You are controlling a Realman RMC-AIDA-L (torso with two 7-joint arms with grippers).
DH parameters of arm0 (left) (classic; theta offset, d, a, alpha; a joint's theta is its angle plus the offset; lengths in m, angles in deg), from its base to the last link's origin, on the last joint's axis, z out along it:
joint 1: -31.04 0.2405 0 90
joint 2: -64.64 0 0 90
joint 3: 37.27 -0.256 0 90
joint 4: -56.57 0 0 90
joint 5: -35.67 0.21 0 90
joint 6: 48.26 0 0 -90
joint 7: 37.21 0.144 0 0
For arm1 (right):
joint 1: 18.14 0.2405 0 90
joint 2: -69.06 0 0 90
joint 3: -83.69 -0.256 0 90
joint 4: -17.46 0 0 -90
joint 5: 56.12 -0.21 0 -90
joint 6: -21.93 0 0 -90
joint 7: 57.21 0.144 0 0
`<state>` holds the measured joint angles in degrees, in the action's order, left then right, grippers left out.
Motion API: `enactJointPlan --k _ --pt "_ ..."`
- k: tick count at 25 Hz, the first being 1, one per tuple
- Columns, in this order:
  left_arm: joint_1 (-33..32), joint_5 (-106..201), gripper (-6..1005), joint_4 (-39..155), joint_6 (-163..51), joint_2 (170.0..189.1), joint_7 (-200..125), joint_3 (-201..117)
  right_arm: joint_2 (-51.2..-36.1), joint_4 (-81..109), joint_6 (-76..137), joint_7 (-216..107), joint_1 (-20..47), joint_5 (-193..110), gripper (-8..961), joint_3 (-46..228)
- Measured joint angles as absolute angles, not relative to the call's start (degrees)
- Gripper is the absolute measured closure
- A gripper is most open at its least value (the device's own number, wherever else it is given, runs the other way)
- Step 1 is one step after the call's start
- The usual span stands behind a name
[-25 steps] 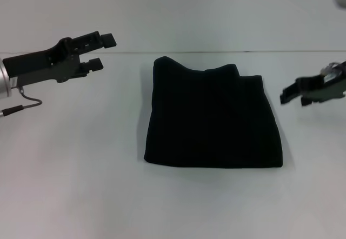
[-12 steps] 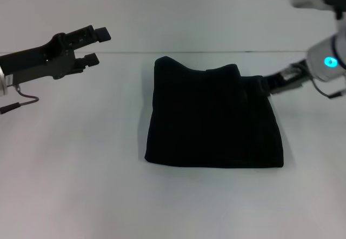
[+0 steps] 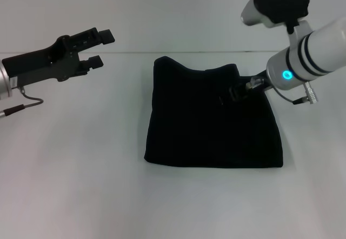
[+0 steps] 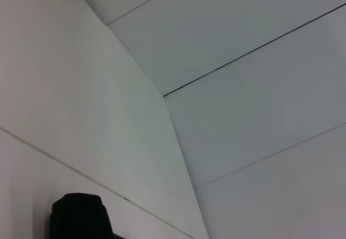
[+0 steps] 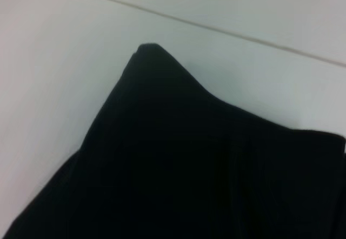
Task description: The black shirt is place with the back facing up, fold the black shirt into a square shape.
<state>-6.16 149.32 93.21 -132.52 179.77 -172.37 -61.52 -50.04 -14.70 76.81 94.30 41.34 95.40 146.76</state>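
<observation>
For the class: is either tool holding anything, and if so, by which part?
Left tool is open and holds nothing. Right tool is over the black shirt near its far right corner; a hold cannot be told.

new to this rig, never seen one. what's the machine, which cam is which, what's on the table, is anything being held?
It is a two-armed robot with a gripper on each arm. One picture comes from a camera on its head, looking down at a white table. The other two come from cameras on its wrists.

On the table lies the black shirt, already folded into a rough square.

The left gripper hangs in the air off to the shirt's left, fingers open, holding nothing. Its wrist camera sees mostly blank white panels.

The right gripper reaches over the shirt's far right part. Black on black, so I cannot tell whether it grips the cloth. Its wrist camera looks closely at the shirt's far edge, where one corner peaks up.
</observation>
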Motion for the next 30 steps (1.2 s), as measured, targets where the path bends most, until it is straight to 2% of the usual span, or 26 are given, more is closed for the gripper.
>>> enactJointPlan --k 12,20,30 --pt "-6.38 149.31 62 93.13 -131.73 179.78 -172.32 -61.62 -50.08 -14.38 75.94 96.16 41.51 96.30 488 146.86" --pt "-6.40 149.31 62 93.12 -131.07 179.77 -172.23 -61.72 -50.38 -14.38 76.13 96.16 41.72 96.29 611 147.05" --pt "-6.40 149.31 62 93.12 -130.87 179.77 -172.15 -61.63 -49.51 -17.04 78.75 98.88 40.83 96.53 911 146.76"
